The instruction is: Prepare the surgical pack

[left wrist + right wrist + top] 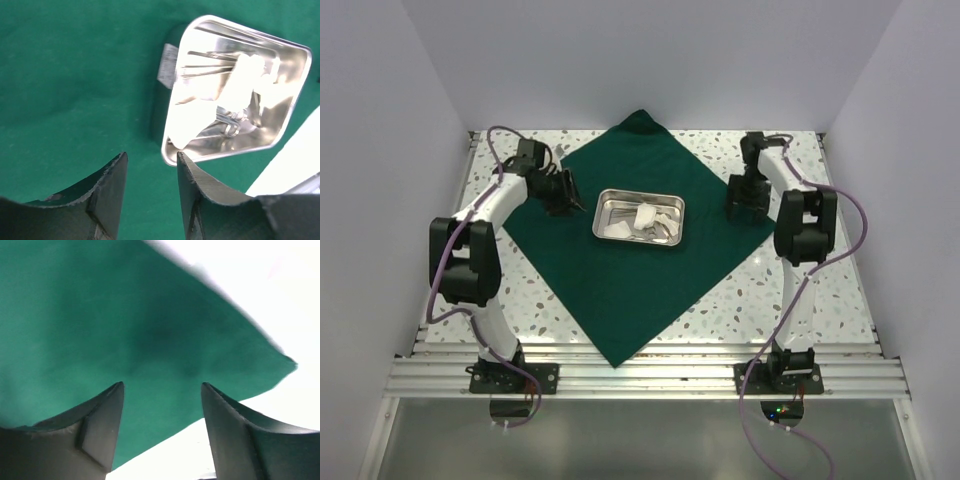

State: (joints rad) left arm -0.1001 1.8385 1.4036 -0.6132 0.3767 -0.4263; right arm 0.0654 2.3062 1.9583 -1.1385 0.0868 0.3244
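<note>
The surgical pack is a dark green drape (630,290) spread flat as a diamond on the table. It covers much of the left wrist view (75,75) and the right wrist view (125,325). A shiny metal tray (604,200) with white gauze squares (646,217) and metal instruments stands on its middle. The tray also shows in the left wrist view (300,55). My left gripper (567,200) is open and empty over the drape just left of the tray (151,159). My right gripper (745,212) is open and empty above the drape's right corner (162,386).
The speckled table (800,300) has side walls and a metal rail along the near edge (640,375). The drape's near corner (617,362) hangs onto that rail. Both arms' cables loop beside them.
</note>
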